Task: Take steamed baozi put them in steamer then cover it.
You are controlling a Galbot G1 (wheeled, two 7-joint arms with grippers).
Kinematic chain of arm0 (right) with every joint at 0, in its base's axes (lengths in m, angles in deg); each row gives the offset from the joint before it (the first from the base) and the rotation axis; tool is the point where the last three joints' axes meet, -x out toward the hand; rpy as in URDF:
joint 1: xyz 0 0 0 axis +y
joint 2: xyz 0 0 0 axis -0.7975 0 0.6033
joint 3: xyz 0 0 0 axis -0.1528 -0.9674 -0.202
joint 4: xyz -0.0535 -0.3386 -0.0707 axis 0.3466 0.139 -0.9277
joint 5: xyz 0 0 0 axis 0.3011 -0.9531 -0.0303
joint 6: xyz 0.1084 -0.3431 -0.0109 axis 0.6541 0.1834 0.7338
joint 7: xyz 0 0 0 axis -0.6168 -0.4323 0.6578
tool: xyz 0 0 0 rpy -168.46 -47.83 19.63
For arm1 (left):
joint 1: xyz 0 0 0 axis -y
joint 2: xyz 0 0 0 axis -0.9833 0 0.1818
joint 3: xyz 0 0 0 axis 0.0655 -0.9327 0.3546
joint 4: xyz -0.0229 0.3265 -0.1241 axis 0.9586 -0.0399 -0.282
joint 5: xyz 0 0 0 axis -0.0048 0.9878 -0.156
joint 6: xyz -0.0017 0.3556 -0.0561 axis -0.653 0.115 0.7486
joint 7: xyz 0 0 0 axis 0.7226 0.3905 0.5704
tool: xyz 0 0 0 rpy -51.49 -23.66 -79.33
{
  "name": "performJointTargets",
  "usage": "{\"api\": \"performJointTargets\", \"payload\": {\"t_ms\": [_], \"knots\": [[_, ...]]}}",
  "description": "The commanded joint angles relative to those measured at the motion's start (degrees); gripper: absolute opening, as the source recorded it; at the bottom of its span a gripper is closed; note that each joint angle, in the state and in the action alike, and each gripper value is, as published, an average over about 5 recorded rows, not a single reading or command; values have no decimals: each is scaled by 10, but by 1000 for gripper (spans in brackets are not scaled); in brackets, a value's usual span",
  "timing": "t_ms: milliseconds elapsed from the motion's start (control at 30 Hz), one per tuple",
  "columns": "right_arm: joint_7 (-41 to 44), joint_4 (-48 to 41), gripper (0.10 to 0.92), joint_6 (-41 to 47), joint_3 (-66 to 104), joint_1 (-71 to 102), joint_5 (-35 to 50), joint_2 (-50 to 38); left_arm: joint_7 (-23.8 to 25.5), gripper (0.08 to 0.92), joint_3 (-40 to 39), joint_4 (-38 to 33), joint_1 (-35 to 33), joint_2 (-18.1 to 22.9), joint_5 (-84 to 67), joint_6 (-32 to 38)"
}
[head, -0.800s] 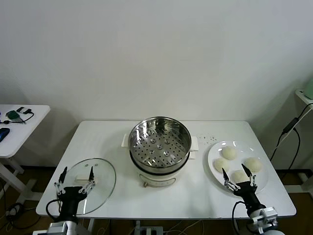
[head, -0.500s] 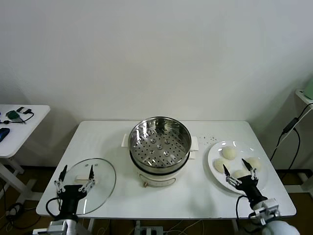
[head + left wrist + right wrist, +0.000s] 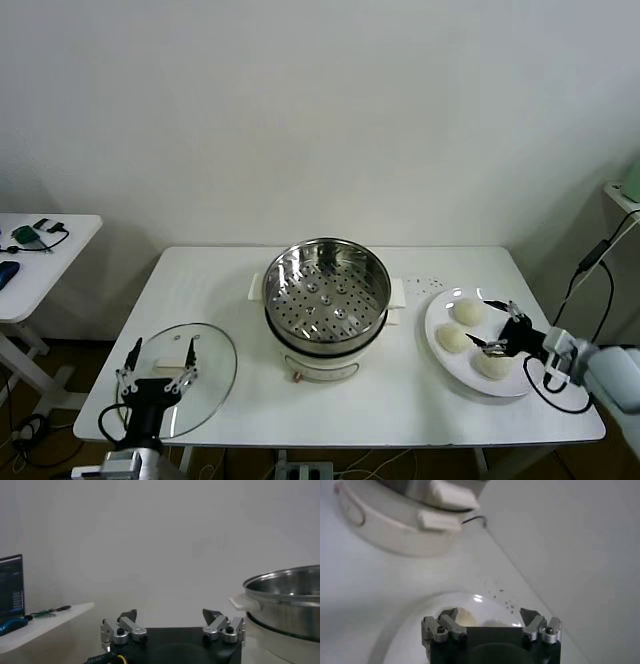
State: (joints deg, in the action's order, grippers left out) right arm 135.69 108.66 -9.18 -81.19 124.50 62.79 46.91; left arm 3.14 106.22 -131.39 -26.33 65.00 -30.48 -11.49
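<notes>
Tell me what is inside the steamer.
The steamer holds only its bare perforated tray; no baozi are inside yet. Whatever lies beneath the tray is hidden.

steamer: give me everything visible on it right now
The steamer is a round, shiny stainless-steel pot on a white base, standing upright mid-table. A perforated tray sits inside; no buns are in it. White handles stick out on both sides, and a small knob-like detail shows on the base front. It is uncovered: the glass lid lies flat on the table to its left, apart from it. Neither tool touches it; the right tool is over the plate.
</notes>
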Motion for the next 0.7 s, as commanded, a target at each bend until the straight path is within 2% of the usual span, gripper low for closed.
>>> {"api": "performJointTargets", "payload": {"t_ms": [33,333,700], "knots": [[167,-187,823,-32,-402,-430,-100,-34,-11,823,0,9,5,-6,-11,-2],[171,-318,823,-45,-545,-526,-101,91,-15,823,6,17,19,-11,-14,-13],[161,-420,823,-59,-516,-474,-122,194,-23,823,15,24,24,-14,-11,-24]]}}
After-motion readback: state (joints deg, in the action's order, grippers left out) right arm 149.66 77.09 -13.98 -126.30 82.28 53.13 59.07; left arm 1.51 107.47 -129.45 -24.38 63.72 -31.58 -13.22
